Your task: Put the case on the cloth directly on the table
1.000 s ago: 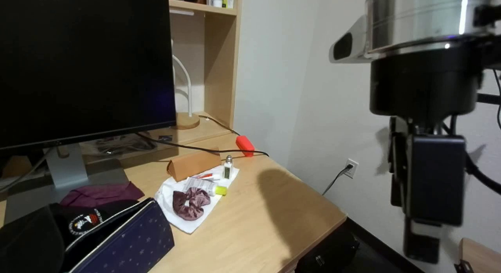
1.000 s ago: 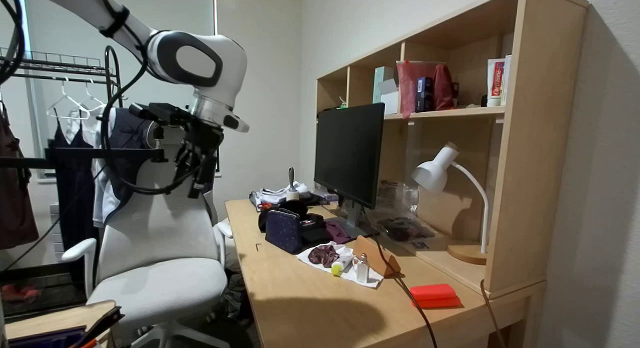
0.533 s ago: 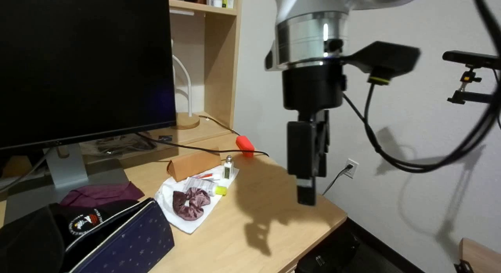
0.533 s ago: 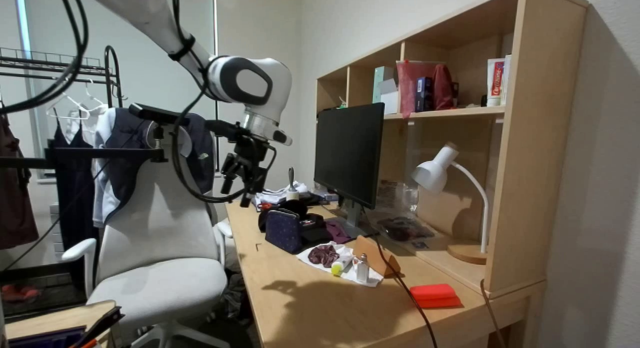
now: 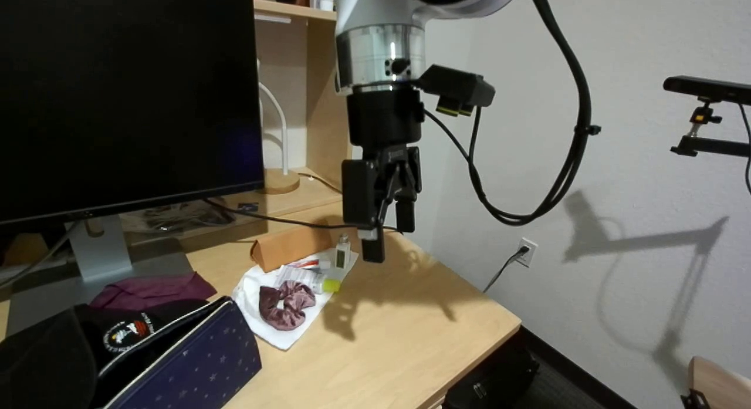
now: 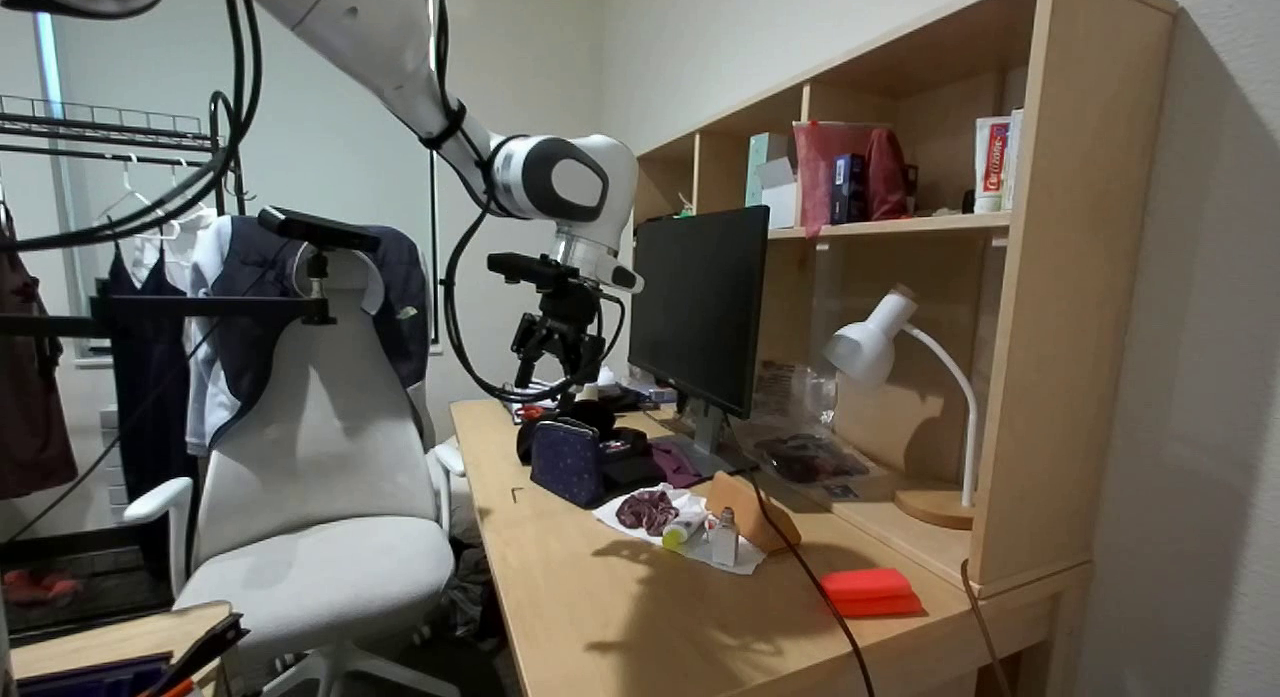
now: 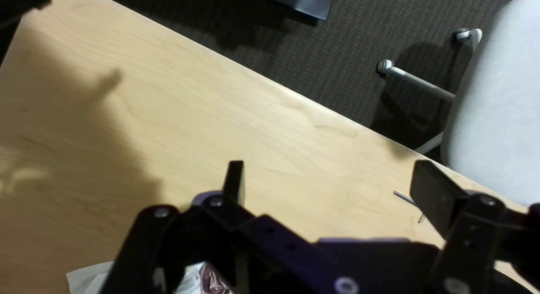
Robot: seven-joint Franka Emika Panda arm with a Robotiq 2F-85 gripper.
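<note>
Gripper (image 5: 389, 239) had swung farther in over the counter (image 5: 399, 356) since half a second earlier, while the tan case (image 5: 291, 246) had not shifted. Case stood at the edge of the white cloth (image 5: 248, 291) nearest the shelf unit (image 6: 1080, 277), ridge apparently up, a form that probably kept it steady and offered a narrow top to grip. Could not tell whether its base overlapped the cloth. Small bottle (image 5: 342, 250) stood upright near its end; yellow-capped tube (image 5: 311, 281) and scrunchie (image 5: 288, 318) lay on the cloth, likely weighting it. Black cable (image 5: 328, 226) ran close by the case, touching or not unclear; possible snag. Gripper pointed down, spread wide, nothing between its fingers, presumably set to straddle the case; lowering and closer approach remained.
</note>
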